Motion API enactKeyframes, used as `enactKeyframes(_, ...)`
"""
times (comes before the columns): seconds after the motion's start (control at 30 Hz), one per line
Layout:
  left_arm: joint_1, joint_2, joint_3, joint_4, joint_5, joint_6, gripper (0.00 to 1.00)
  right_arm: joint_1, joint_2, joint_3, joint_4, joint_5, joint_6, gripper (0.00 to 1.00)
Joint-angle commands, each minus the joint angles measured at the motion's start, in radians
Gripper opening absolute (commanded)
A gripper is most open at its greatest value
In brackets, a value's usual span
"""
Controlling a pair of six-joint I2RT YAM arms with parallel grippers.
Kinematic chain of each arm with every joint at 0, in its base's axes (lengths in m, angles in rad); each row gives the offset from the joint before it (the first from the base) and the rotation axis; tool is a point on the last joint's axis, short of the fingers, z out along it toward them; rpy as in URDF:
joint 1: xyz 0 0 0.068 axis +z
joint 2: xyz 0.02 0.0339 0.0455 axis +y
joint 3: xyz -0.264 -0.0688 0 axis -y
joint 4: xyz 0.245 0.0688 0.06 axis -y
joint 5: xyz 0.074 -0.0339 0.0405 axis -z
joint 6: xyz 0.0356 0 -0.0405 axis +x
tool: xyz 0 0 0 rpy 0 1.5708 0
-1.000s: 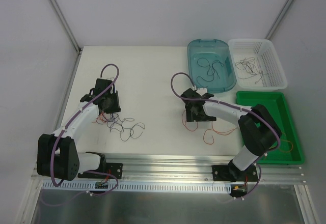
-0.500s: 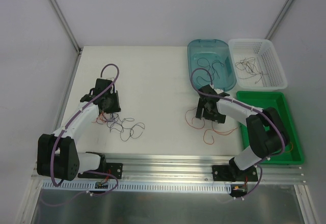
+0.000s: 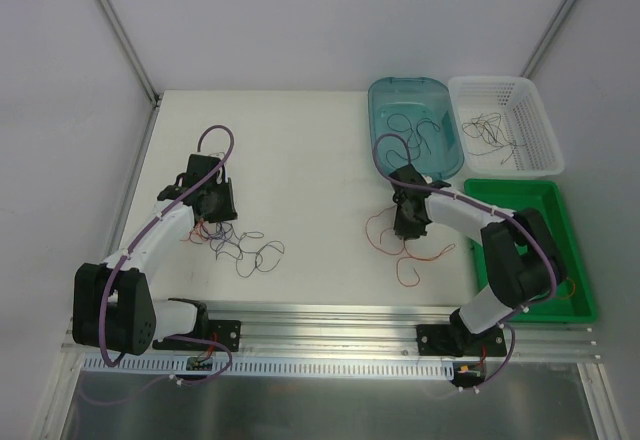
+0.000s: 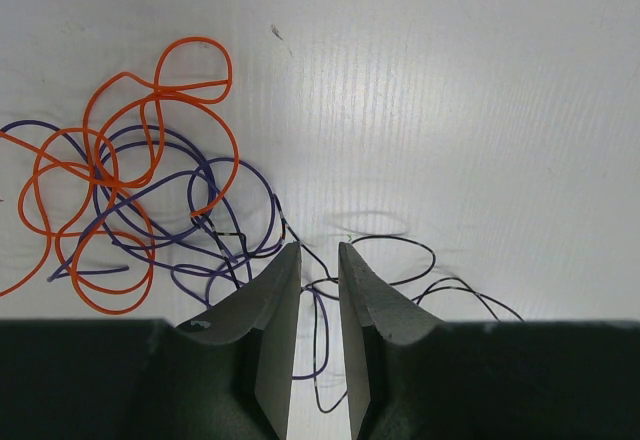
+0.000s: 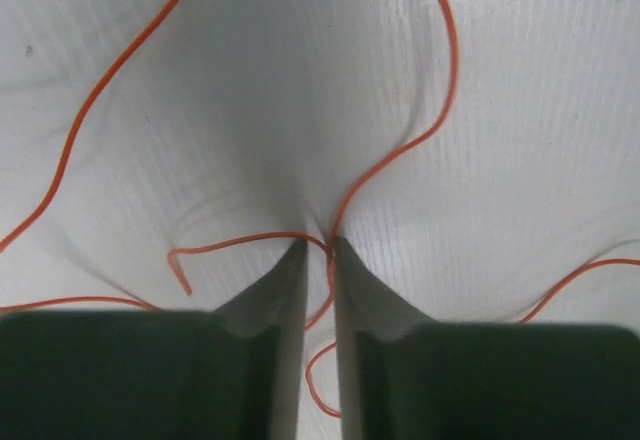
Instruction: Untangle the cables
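Note:
A tangle of thin cables [image 3: 243,247] lies on the white table at the left. In the left wrist view it shows orange [image 4: 150,120], purple [image 4: 240,192] and black [image 4: 405,250] strands. My left gripper [image 3: 206,223] [image 4: 319,248] stands at the tangle's upper-left edge, its jaws nearly together with purple and black strands lying on the table below them. A separate orange cable [image 3: 378,232] [image 5: 420,130] curls on the table at the right. My right gripper [image 3: 406,234] [image 5: 320,242] points down onto it, tips pressed to the table and shut on the strand.
A teal tub [image 3: 378,95] and a white basket [image 3: 540,95] at the back right each hold a few thin wires. A green tray [image 3: 572,222] sits at the right edge with an orange wire in its near end.
My right gripper has moved right over the orange cable, come down on it and closed from wide open. The left arm has not moved.

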Motion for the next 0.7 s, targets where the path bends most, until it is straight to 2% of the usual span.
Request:
enactKeyframes(0.0, -0.008, -0.031, -0.008, 0.009, 0.014, 0.021, 0.22, 0.028, 0.079, -0.020, 0.021, -0.149, 0.016, 0.13)
enactKeyframes(0.07, -0.008, -0.031, -0.008, 0.009, 0.014, 0.021, 0.22, 0.062, 0.103, 0.015, 0.011, -0.145, 0.009, 0.02)
enactKeyframes(0.27, -0.008, -0.031, -0.008, 0.011, 0.006, 0.021, 0.22, 0.146, 0.107, 0.086, -0.016, -0.108, -0.013, 0.01)
enactKeyframes(0.43, -0.006, -0.034, -0.007, 0.009, 0.003, 0.021, 0.22, 0.169, -0.059, 0.124, -0.051, -0.032, -0.034, 0.01)
enactKeyframes(0.67, -0.006, -0.031, -0.004, 0.009, 0.006, 0.022, 0.22, 0.149, -0.327, 0.275, -0.247, 0.154, -0.131, 0.01)
